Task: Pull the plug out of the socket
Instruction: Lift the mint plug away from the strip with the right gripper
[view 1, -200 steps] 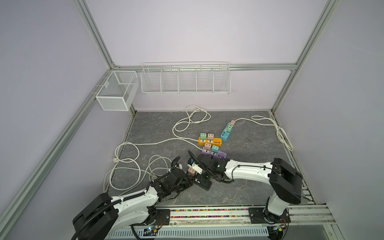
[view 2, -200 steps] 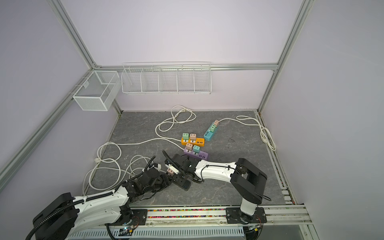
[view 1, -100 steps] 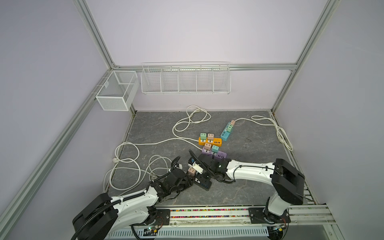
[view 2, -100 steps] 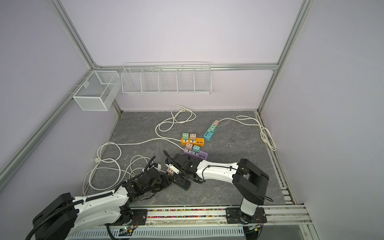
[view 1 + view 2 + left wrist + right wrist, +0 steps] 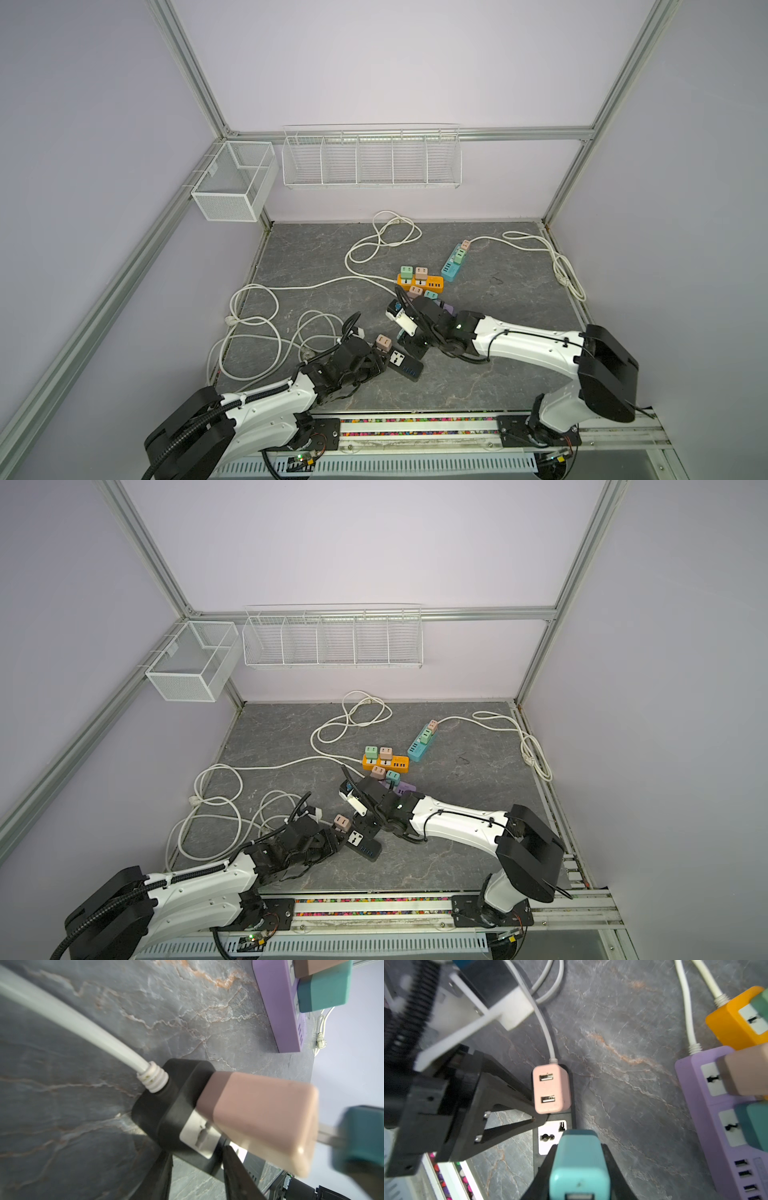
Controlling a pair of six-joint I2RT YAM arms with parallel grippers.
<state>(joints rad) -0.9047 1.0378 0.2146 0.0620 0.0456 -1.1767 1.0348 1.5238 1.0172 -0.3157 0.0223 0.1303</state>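
In both top views, holds the black power strip (image 5: 406,366) near the front of the grey worktop (image 5: 498,270) with the left end effector (image 5: 380,360), closed on the strip's cable end just beside the pink plug (image 5: 383,343) seated there. Reaches in from the opposite side with the right end effector (image 5: 409,349), low over the same strip; cannot make out from up here what sits between its fingers. Leaves an orange power strip (image 5: 432,284), a purple power strip (image 5: 446,309) and a blue power strip (image 5: 451,270) farther back, with white cables looped across the worktop. From the left wrist, looks along the black power strip (image 5: 172,1105): shows a white cable (image 5: 72,1020) entering its end, the pink plug (image 5: 259,1122) pushed into the first socket, dark fingers (image 5: 236,1172) on either side of the strip's body, and a blurred teal plug (image 5: 361,1140) in the air beyond the pink one, apart from the strip. From the right wrist, grips the teal plug (image 5: 579,1163) between black fingers (image 5: 612,1172), clamped tight on it. Hangs that plug free of the strip, over the bare white socket (image 5: 550,1138) next to the pink plug (image 5: 551,1091). Shows, too, the left end effector's triangular fingers (image 5: 504,1093) pressed against the strip's side.
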